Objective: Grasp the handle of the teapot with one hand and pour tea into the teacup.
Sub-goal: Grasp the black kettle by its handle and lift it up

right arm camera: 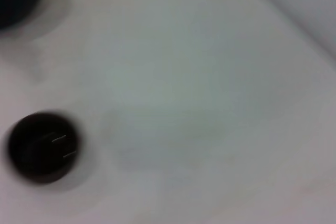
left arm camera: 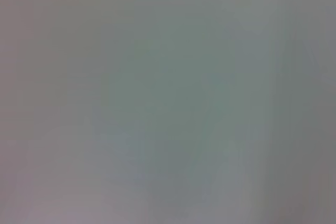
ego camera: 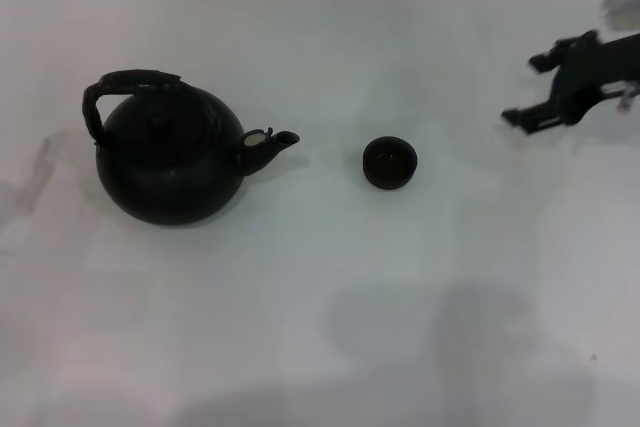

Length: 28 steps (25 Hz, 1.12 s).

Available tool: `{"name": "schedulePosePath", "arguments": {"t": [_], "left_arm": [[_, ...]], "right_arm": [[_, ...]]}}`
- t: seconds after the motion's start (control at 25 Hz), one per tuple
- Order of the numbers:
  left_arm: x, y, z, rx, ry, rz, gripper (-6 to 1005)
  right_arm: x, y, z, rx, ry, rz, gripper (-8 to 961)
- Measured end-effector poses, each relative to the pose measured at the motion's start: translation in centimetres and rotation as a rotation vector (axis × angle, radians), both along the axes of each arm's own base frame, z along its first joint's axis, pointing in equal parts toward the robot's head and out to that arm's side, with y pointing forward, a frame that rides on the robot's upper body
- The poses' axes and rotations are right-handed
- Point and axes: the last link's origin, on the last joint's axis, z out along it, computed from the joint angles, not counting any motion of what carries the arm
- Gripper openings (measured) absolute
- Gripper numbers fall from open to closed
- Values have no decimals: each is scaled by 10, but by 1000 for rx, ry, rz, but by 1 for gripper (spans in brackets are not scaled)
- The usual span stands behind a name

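A plain white table fills nearly everything in sight, matte and bare-looking, with soft grey shadows pooled along its near edge and a faint smudge at the robot's left. A paler strip runs along the far edge where the surface ends.

The right gripper comes in from the robot's right, above the table, its two black fingers spread apart and holding nothing, one finger farther away, the other nearer. It hangs well apart from the teacup, which sits upright on the table near the middle, small, round and black. In the right wrist view the teacup shows from above with its dark hollow open, on the white surface, with the teapot's dark edge at the top left.

Farther to the robot's left stands the teapot, round and black, its lid on, its short spout pointing toward the teacup with a clear gap between them. The handle arches over its top, untouched.

The left gripper is out of sight; its wrist view gives only a blank grey blur
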Motion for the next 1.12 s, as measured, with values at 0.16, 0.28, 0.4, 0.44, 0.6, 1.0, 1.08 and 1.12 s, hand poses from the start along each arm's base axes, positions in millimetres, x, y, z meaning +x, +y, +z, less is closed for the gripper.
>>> {"name": "schedulePosePath", "arguments": {"t": [0.16,0.28,0.4,0.44,0.6,1.0,1.08,1.12], "left_arm": [[0,-3,5,-84,-44,-48,846],[-1,-9,9,-123,-45,-59,846],[-1,-12,11,-188,-76,-74,847],[0,-13,11,-210,-74,-80,847],[0,-16,14,-288,-67,-94,847],[13,-1,23,-372,-75,-157,846],[18,5,23,-398,-74,-177,846],[21,8,23,-417,-72,-189,846]], "right_arm": [[17,5,22,208,89,-2,866],[28,4,39,375,211,8,862],[39,-2,53,507,351,11,861],[42,-5,55,534,384,8,860],[51,-9,52,572,431,4,859],[56,-10,41,573,453,-24,858],[57,-11,40,571,457,-28,858],[57,-11,40,571,458,-29,858]]}}
